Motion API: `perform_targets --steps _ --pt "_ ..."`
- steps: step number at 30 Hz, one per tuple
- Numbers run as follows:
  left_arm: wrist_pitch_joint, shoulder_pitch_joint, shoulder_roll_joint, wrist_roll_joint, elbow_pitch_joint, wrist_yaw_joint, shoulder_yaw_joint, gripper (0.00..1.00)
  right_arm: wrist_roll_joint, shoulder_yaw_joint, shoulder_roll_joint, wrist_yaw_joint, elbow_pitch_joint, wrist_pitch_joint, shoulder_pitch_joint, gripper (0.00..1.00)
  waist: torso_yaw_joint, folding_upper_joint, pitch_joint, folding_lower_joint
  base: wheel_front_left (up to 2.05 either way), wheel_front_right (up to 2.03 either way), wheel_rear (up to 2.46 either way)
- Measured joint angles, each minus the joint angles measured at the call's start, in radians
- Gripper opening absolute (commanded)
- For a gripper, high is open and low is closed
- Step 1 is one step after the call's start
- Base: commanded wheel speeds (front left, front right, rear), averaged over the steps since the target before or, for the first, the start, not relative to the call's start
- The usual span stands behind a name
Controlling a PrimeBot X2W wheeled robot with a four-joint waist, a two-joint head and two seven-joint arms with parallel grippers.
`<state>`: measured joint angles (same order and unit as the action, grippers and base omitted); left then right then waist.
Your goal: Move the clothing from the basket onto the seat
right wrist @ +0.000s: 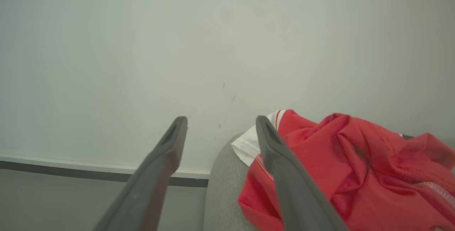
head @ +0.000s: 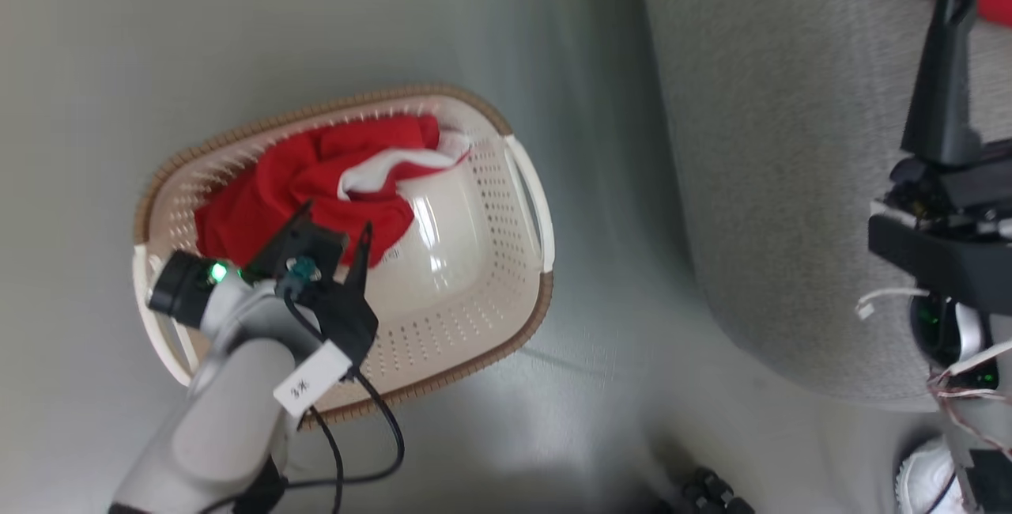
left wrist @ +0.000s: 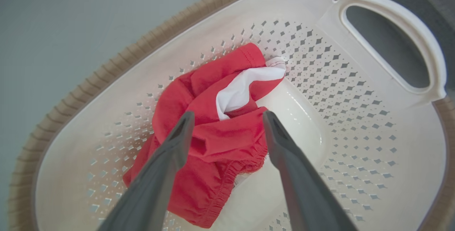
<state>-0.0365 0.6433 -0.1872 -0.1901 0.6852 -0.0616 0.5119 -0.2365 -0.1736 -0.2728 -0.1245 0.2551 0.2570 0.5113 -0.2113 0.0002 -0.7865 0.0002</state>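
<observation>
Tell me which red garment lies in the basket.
The red garment beneath the left gripper, crumpled in the basket; the other garment lies on the seat by the right gripper.

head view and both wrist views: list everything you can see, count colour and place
basket: 1, cream-white with a brown rim, on the floor left of the seat
garment in the basket: 1, red with a white panel, crumpled against one side
garment on the seat: 1, red with white trim, bunched near the seat's edge
seat: 1, light grey fabric, right side of the head view
floor: 1, pale grey, under the basket
wall: 1, off-white, behind the seat
left forearm: 1, pale grey, with a white tag and a black cable, lower left
left fingers: 2, dark grey, open over the garment in the basket
right fingers: 2, dark grey, open beside the garment on the seat
</observation>
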Motion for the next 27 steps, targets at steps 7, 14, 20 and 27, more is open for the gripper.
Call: perform_targets --steps 7,14,20,27 --pt "0.000 0.089 -0.011 0.011 0.043 0.000 -0.007 1.00 0.006 0.004 0.004 0.000 0.023 0.000 0.067 1.00 0.001 0.0000 -0.106 0.0000 0.00 0.00 0.00" --pt "0.000 0.146 -0.017 0.031 0.105 -0.005 -0.007 1.00 0.027 -0.002 0.012 0.000 0.020 0.000 0.102 1.00 0.001 0.0000 -0.189 0.0000 0.00 0.00 0.00" --pt "-0.002 0.188 -0.017 0.071 0.151 -0.026 0.003 1.00 0.034 -0.009 0.020 0.002 0.008 0.000 0.119 1.00 -0.002 0.0000 -0.225 -0.0001 0.00 0.00 0.00" --pt "-0.010 0.205 -0.008 0.085 0.202 -0.035 0.011 0.00 0.036 -0.011 0.026 0.010 -0.005 0.000 0.137 1.00 -0.005 -0.0001 -0.234 -0.0002 0.00 0.00 0.00"
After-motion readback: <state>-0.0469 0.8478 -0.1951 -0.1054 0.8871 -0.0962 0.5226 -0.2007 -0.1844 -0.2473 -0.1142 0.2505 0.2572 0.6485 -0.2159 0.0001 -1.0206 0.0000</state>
